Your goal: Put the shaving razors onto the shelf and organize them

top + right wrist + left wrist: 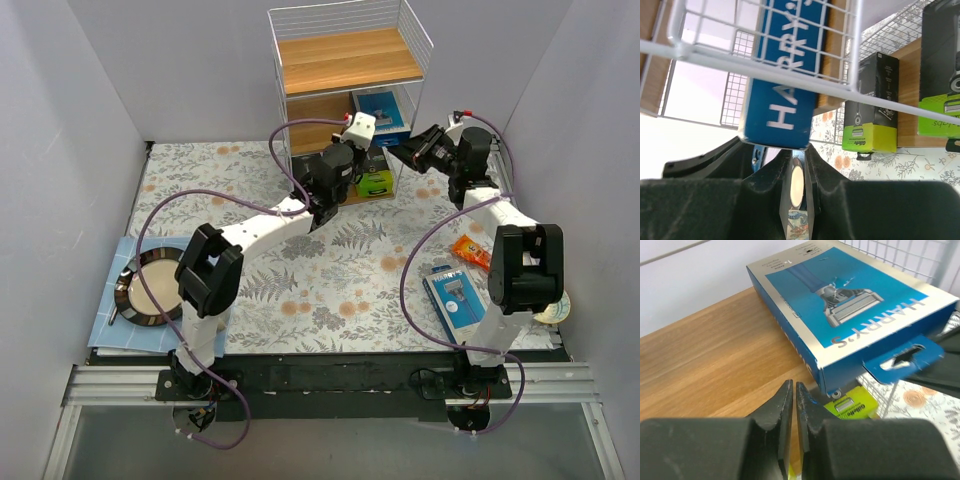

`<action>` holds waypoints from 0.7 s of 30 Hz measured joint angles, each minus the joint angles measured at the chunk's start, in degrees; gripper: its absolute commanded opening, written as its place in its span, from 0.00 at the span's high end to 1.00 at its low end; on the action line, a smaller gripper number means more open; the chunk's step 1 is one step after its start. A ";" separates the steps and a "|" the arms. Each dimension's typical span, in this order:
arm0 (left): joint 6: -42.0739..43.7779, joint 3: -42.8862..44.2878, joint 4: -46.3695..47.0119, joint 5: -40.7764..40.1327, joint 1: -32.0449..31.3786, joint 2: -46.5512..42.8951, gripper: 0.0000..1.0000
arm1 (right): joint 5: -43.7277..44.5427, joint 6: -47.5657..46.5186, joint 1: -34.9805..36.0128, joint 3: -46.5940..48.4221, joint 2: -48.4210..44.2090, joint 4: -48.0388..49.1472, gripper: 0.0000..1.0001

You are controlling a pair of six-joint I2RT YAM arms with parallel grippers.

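One flat blue razor pack (pixel 850 305) lies on the white wire shelf's (pixel 300 25) middle wooden board (pixel 715 350), long axis overhanging its front edge toward our right gripper (pixel 797 152), whose grip we cannot tell; our left gripper (pixel 794 387) hovers clenched, empty.

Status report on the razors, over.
Left gripper shut, empty. Right gripper at razor pack tab, grip unclear. Pack partly on shelf; second pack on table.

Round pan (pixel 150 285) on blue cloth (pixel 108 328), table's near-left corner; orange packet (pixel 470 250) by right edge; floral tablecloth (pixel 330 290).
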 measured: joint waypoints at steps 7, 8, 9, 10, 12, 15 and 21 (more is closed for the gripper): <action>-0.13 -4.02 -1.99 -0.33 -1.79 -5.44 0.89 | 0.37 0.15 -0.11 1.16 1.29 -1.05 0.70; -0.09 -4.55 -2.21 -0.31 -2.01 -6.03 0.88 | 0.35 0.13 -0.15 1.38 1.33 -1.22 0.69; -0.13 -5.25 -2.60 -0.31 -2.21 -6.78 0.85 | 0.35 0.02 -0.22 1.42 1.33 -1.25 0.66; -0.17 -6.03 -3.17 0.07 -2.40 -7.58 0.82 | 0.20 -0.46 -0.37 1.42 1.33 -1.33 0.60; -0.07 -7.74 -4.98 1.05 -2.75 -9.49 0.67 | -0.66 -2.82 -0.87 1.42 1.20 -2.16 0.54; 0.72 -10.82 -9.05 5.60 -3.04 -13.66 0.33 | -3.63 -8.74 -2.60 -0.39 -1.14 -5.53 0.26; 3.23 -17.77 -20.39 24.76 -3.17 -24.83 0.04 | -7.28 -39.08 -10.27 -1.81 -11.74 -31.45 0.01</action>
